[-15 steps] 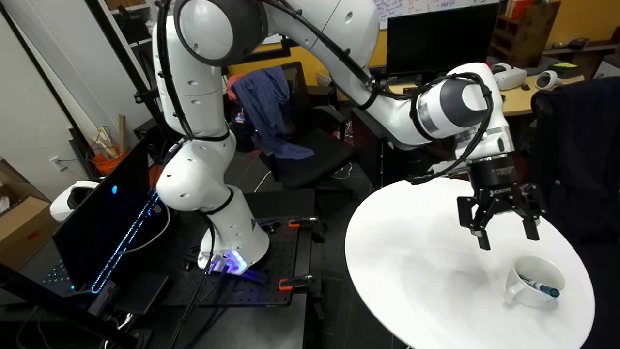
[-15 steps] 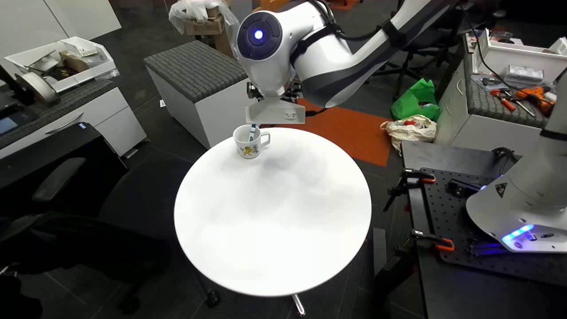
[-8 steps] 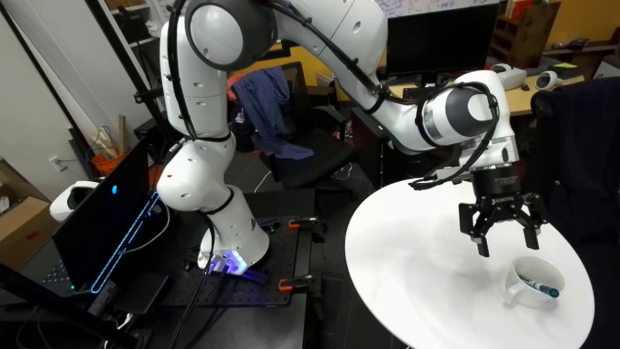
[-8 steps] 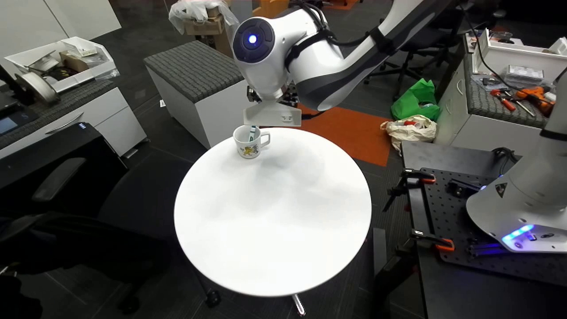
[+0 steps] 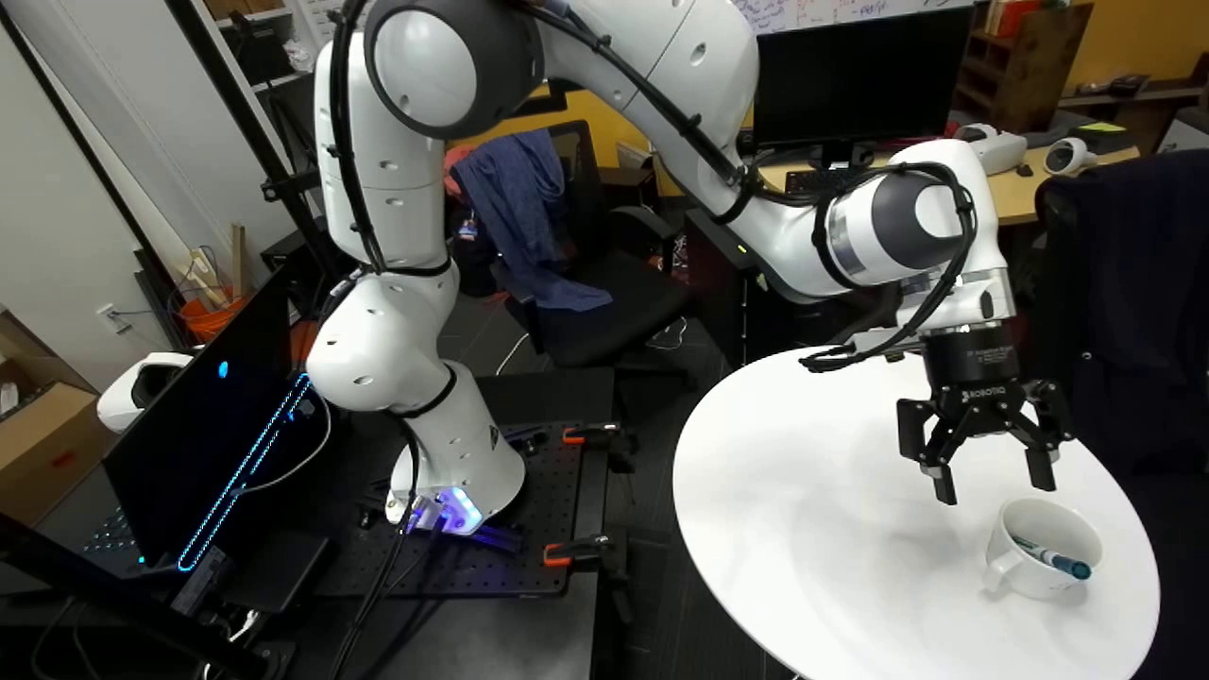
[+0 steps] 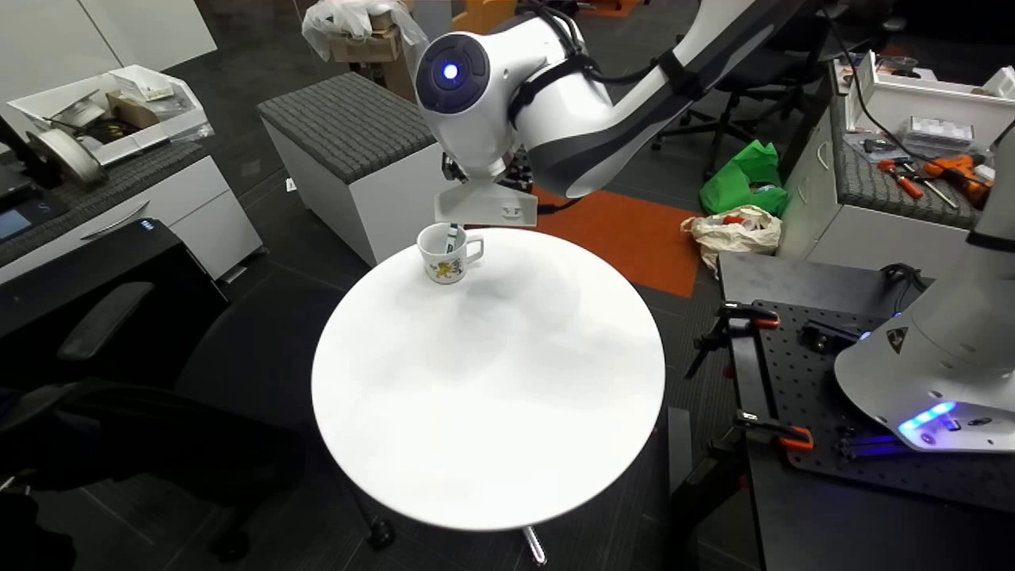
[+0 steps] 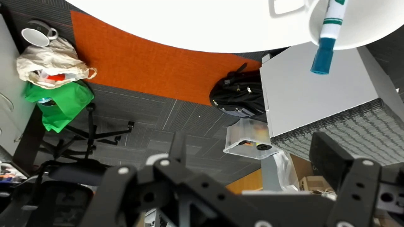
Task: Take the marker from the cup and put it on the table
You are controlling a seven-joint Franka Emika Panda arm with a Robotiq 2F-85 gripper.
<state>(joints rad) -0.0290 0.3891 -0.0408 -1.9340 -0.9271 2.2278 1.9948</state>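
A white cup (image 5: 1031, 584) with a handle stands upright near the edge of the round white table (image 5: 812, 510). It also shows in an exterior view (image 6: 434, 266), with a printed figure on its side. A white marker with a teal cap (image 5: 1056, 559) leans inside the cup, cap end over the rim; it shows in the wrist view too (image 7: 332, 30). My gripper (image 5: 994, 484) is open and empty, above the table beside the cup and higher than its rim. In the wrist view, the gripper (image 7: 254, 151) has nothing between its fingers. An exterior view hides the fingertips behind the wrist.
A dark chair (image 6: 230, 357) stands close to the table on the cup's side. A grey-topped cabinet (image 6: 349, 127) stands behind the table edge near the cup. A desk with a monitor (image 5: 859, 80) is behind the arm.
My open gripper has come down and moved slightly toward the cup, mostly in the first half second. Only a slight shift shows since then. The cup and marker have not moved.
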